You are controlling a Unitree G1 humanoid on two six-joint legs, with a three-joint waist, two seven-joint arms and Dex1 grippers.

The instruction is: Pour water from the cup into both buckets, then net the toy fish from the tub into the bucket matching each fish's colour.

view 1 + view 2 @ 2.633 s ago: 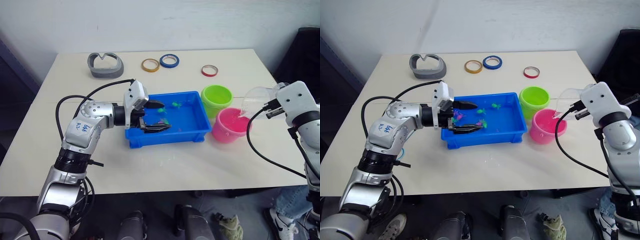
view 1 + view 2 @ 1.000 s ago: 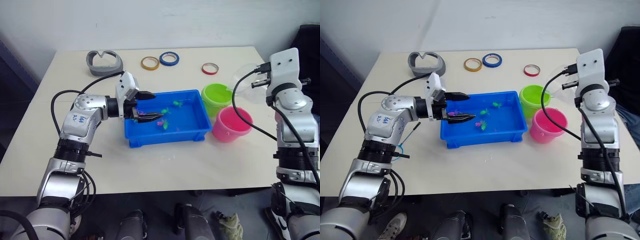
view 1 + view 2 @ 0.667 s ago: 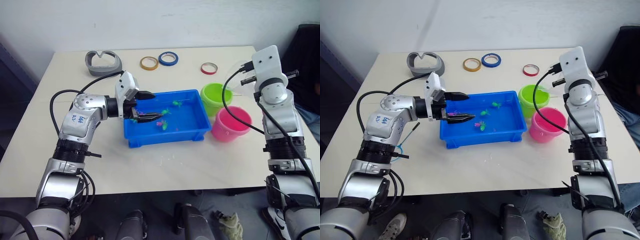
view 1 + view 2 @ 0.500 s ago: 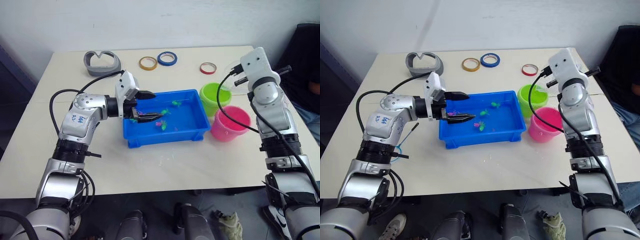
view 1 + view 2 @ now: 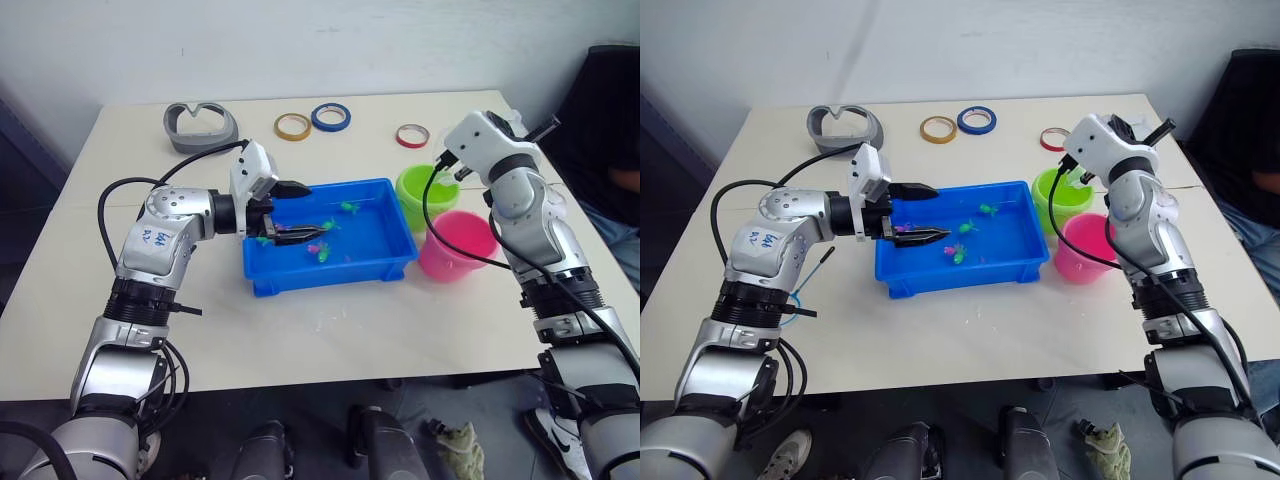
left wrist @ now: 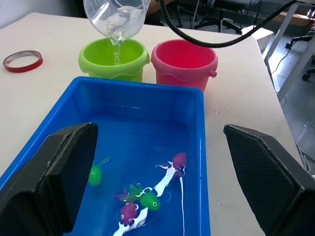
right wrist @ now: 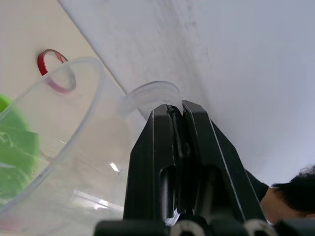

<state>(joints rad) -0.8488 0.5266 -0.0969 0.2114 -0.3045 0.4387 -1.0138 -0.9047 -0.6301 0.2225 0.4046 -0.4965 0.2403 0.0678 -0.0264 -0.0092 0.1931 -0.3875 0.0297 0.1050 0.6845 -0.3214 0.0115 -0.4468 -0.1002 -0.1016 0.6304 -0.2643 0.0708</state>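
Note:
My right gripper (image 7: 175, 110) is shut on the handle of the clear cup (image 6: 117, 17). The cup hangs tilted above the lime green bucket (image 5: 420, 190), and a thin stream of water runs from it into that bucket. The pink bucket (image 5: 455, 245) stands beside the green one, nearer the front edge. Left of both sits the blue tub (image 5: 330, 283), with several small pink and green toy fish (image 6: 147, 200) in it. My left gripper (image 5: 312, 210) hovers open over the tub's left end, holding nothing. The net's black stick (image 5: 823, 260) lies on the table, half hidden behind my left arm.
A grey curved holder (image 5: 200, 127) and yellow (image 5: 293, 126), blue (image 5: 330, 117) and red (image 5: 411, 135) tape rings lie along the table's far side. A person (image 5: 625, 180) is at the right edge.
My right arm has swung the cup from above the pink bucket to above the green bucket, where it now pours. My left gripper has drawn back slightly towards the tub's left end.

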